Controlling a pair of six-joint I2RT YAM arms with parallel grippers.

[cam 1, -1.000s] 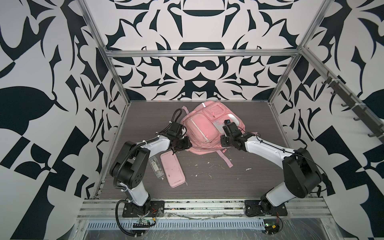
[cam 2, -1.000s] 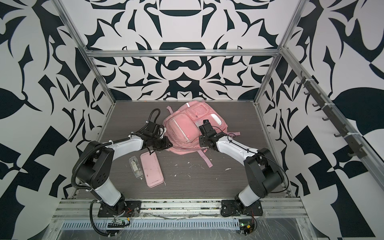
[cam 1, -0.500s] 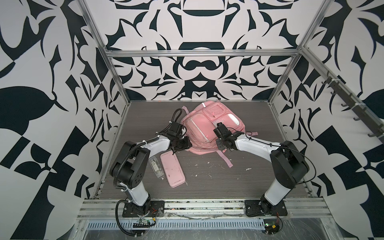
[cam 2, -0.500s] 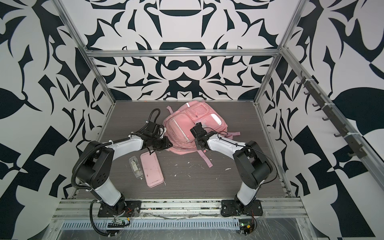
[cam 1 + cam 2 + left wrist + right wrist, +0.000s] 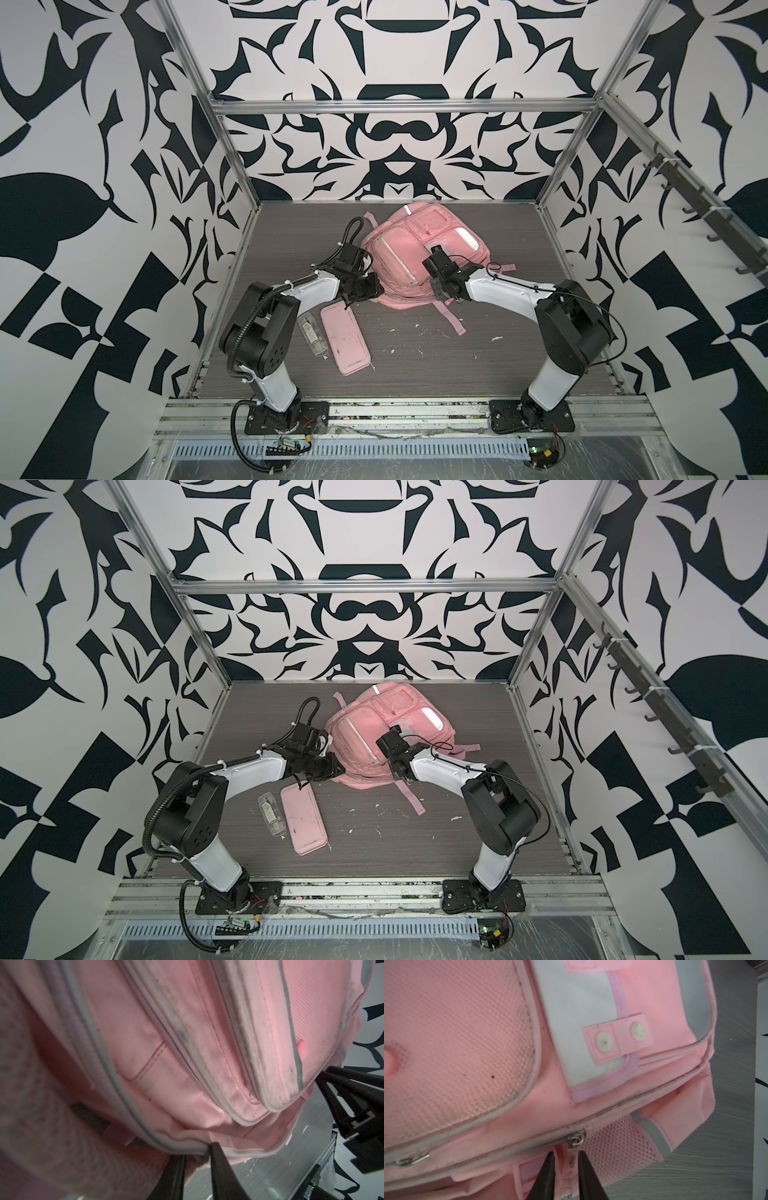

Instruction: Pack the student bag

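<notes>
The student bag, a soft pink backpack, lies front up at the middle back of the table. My left gripper is at the bag's near left corner. In the left wrist view this gripper is shut on the piped lower edge of the bag. My right gripper is at the bag's near right side. In the right wrist view it is closed around the pink zipper pull below a metal slider, next to a mesh pocket.
A flat pink pencil case lies in front of the bag, with a clear bottle beside it on its left. A pink strap trails toward the front. White scraps dot the table.
My right gripper has slid left along the bag's near side and its jaws have narrowed around the zipper pull. The left arm has not moved.
</notes>
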